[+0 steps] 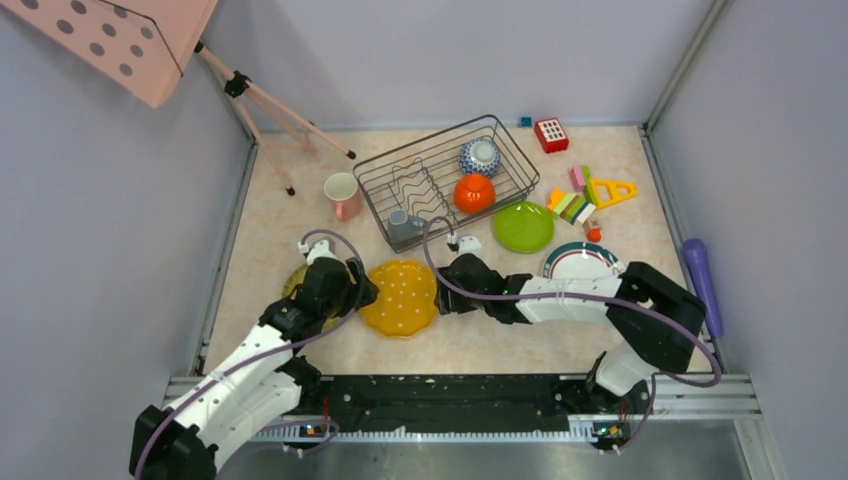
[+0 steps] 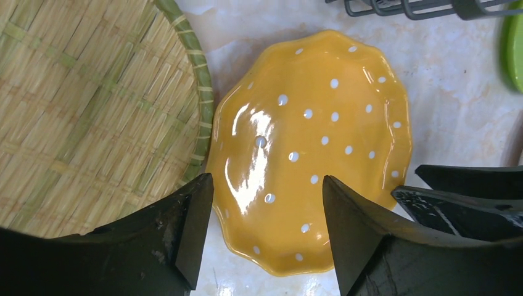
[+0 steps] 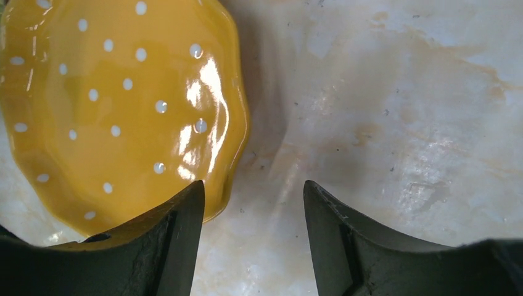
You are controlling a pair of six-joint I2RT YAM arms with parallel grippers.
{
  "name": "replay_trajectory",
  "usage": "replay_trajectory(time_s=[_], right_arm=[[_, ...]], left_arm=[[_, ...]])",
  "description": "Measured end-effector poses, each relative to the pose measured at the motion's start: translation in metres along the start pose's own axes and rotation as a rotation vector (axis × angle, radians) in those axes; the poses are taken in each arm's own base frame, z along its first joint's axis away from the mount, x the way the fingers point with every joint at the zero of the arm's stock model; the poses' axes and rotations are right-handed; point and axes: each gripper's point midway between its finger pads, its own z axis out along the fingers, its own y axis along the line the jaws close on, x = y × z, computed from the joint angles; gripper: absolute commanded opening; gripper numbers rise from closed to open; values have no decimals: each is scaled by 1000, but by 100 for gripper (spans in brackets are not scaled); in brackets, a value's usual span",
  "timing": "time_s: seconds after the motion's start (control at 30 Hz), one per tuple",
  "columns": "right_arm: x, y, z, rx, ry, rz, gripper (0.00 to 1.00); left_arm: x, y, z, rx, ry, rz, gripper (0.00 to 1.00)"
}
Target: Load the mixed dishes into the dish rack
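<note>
A yellow scalloped plate (image 1: 400,297) with white dots lies flat on the table between my two grippers. My left gripper (image 1: 360,293) is open at its left edge, and in the left wrist view (image 2: 268,203) the jaws stand above the plate's (image 2: 311,142) near rim. My right gripper (image 1: 440,297) is open at the plate's right edge (image 3: 123,111), one finger (image 3: 166,240) over the rim. The dish rack (image 1: 510,150) holds a patterned bowl (image 1: 480,156), an orange-red bowl (image 1: 474,192) and a grey mug (image 1: 403,226). A pink mug (image 1: 343,195), a lime green plate (image 1: 522,226) and a white green-rimmed plate (image 1: 582,262) stand on the table. A second yellow plate is not visible.
A round woven straw tray (image 2: 80,105) with a green rim lies under my left arm, touching the yellow plate's left side. Coloured toy blocks (image 1: 575,200) and a red block (image 1: 551,133) lie right of the rack. A purple cylinder (image 1: 699,270) lies at the right wall. A pink panel on a tripod (image 1: 130,35) stands back left.
</note>
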Motion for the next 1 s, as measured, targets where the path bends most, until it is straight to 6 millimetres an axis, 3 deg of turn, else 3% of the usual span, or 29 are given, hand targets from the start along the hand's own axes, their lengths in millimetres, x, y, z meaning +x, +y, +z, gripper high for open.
replay_trajectory(time_s=[0.23,0.3,0.4,0.63,0.8,1.0], right_arm=[[-4,3,22,56,-11,20,46],[-10,7,29,68,-19,27,33],[-17,10,37,91,-27,26,0],[-14,11,33,63,-34,38,0],[-8,-5,6,74,-50,0,0],[-22,-12,-29,32,-142,-57,0]], left_arm=[[-4,-5,1,20,-18,1,70],[-4,-4,1,20,-19,5,70],[-4,-4,1,20,-19,16,70],[-3,-7,0,49,-10,71,75],[1,-21,0,128,18,123,80],[13,-40,1,238,88,159,81]])
